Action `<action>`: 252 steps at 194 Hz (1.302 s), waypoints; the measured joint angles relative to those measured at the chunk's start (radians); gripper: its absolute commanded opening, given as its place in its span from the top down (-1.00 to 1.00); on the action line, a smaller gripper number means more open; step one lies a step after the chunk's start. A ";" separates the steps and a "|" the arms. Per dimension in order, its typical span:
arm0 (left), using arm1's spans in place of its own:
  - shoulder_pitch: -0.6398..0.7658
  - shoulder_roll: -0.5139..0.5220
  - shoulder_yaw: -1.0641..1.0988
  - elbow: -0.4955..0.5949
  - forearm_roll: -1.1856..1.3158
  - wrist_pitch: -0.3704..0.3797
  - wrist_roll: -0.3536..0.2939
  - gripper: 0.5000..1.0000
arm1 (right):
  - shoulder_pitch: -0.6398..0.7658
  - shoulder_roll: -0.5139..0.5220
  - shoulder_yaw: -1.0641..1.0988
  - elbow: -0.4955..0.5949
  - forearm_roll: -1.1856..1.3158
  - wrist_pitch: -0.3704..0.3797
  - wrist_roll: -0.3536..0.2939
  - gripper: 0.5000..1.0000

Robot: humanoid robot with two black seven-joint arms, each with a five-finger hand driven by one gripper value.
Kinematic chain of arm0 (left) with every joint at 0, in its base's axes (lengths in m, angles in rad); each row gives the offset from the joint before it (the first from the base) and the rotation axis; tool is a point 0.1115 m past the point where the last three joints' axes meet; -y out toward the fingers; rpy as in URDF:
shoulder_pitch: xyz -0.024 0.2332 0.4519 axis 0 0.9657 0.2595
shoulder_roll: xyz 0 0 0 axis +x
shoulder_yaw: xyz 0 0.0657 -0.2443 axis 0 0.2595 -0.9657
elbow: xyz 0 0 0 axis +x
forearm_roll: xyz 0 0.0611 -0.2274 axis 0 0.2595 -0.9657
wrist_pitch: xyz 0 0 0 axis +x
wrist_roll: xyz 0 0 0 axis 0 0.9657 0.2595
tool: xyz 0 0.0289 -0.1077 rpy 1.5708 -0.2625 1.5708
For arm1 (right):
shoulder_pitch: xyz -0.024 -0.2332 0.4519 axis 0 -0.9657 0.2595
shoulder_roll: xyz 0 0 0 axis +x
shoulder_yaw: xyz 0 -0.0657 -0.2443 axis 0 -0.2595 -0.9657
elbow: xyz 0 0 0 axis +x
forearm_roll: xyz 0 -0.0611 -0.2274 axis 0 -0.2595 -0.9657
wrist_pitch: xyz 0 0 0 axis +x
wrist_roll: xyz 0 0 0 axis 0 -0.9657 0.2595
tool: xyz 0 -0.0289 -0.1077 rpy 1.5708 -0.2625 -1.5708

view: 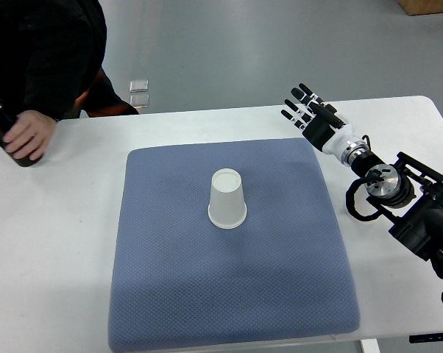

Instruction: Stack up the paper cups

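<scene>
Unmarked white paper cup (227, 199) sits inverted on blue mat (177, 294).

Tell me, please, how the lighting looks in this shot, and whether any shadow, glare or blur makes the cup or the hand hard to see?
Top view: light is soft and even; the paper cup casts only a faint shadow on the blue mat. No strong glare shows on the white table. The cup and the right hand, fingers spread, look sharp. The person's dark sleeve at upper left loses detail.

Person (41, 51) cropped top-left; right arm (420, 213) cut off at right edge.
</scene>
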 measured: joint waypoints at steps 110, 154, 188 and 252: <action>0.000 0.000 -0.002 0.000 -0.001 0.000 -0.001 -1.00 | 0.024 -0.009 -0.042 0.000 -0.002 0.016 0.000 -0.72; 0.000 0.000 -0.002 -0.001 -0.001 0.000 -0.001 -1.00 | 0.133 -0.119 -0.231 0.008 -0.061 0.104 0.000 -0.71; 0.000 0.000 0.000 -0.008 0.000 0.000 -0.001 -1.00 | 0.304 -0.236 -0.541 0.012 -0.076 0.178 -0.003 -0.71; 0.000 0.000 0.003 -0.011 0.001 0.000 -0.001 -1.00 | 0.704 -0.327 -1.115 0.077 -0.250 0.325 -0.009 -0.71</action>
